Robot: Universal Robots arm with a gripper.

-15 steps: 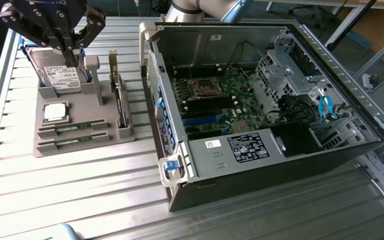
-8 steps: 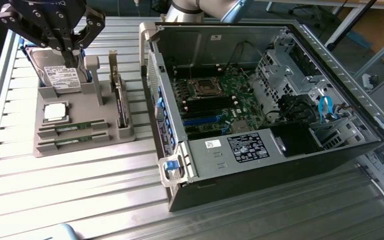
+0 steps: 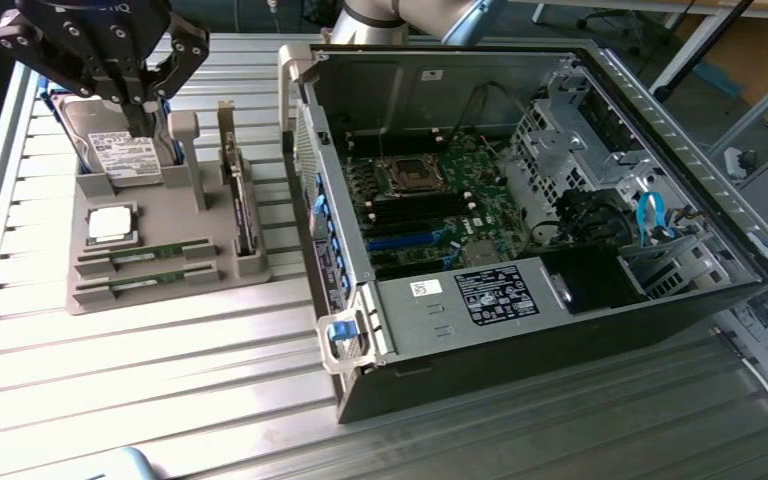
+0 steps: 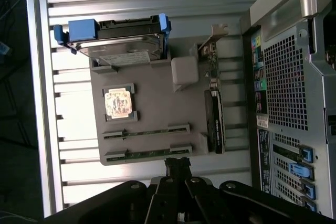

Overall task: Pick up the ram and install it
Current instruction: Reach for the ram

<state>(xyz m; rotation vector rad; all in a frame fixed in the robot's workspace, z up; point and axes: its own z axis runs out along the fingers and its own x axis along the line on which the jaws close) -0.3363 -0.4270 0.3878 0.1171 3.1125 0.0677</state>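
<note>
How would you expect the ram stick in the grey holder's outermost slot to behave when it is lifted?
The ram stick is thin and narrow, so probably light and stiff, yet fragile if bent sideways. It sits on edge in the grey holder, so it may bind if lifted at a tilt. Unsupported, it would likely tip.

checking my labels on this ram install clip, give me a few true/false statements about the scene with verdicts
1. Two ram sticks sit in slots of the grey holder. True.
2. The end effector grips a ram stick. False: it is shut and holds nothing.
3. The computer case has its side open, with the motherboard exposed. True.
4. The processor chip lies on the bare table. False: it sits on the holder, between the hard drive and the ram sticks.
</note>
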